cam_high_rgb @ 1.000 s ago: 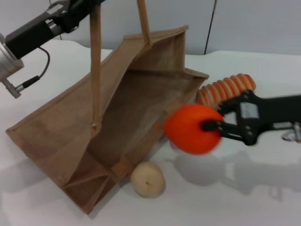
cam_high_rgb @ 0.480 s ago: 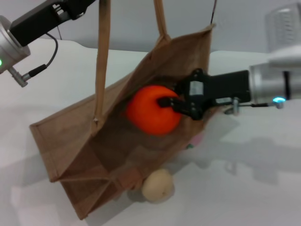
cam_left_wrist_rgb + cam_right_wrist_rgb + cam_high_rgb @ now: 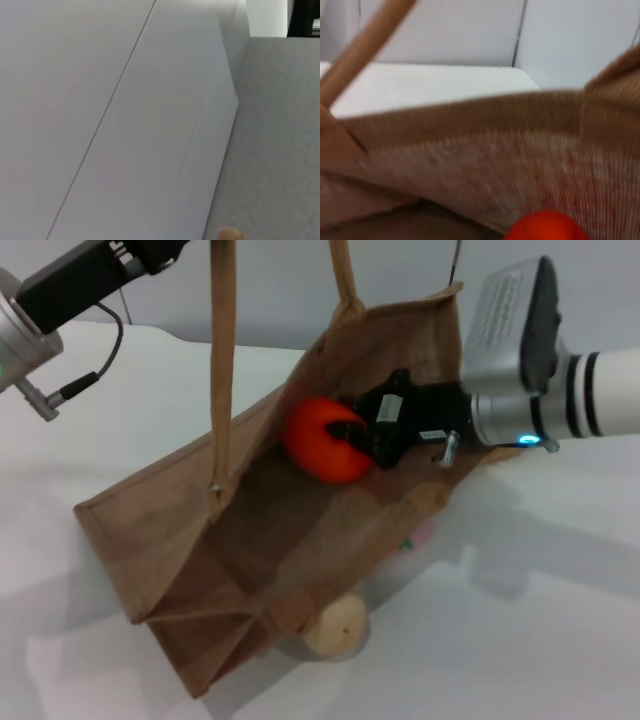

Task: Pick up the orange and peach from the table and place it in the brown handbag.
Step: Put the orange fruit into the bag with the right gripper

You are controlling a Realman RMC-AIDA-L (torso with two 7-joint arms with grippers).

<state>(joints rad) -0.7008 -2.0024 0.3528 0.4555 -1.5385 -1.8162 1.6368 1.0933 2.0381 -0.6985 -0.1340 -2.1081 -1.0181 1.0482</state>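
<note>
the glossy orange-red fruit, the orange [image 3: 325,452], sits deep inside the mouth of the big tan woven jute tote, the brown handbag [image 3: 250,530], pinched between the black fingers of the right gripper [image 3: 362,438], which reaches in from the right and is clenched on it. from the right wrist you see only the top of the orange [image 3: 545,227] against the woven inner wall. the bag leans tilted on the white table [image 3: 540,640], its mouth held wide because one long handle [image 3: 222,360] runs up toward the left arm's gripper [image 3: 150,252] at the top left; i can't tell how its fingers stand.

a sliver of pale pink with a green mark peeks out just beside the bag's right edge; that looks like the peach [image 3: 420,536], on the table and mostly hidden. a small beige round fruit [image 3: 336,625] rests touching the bag's lower corner.

so this is the placing step for the orange. next, i'd say, the right gripper needs to let go so the fruit drops onto the bag's floor, then back out without snagging the rim, while the left keeps the handle up. the peach remains to be fetched.
</note>
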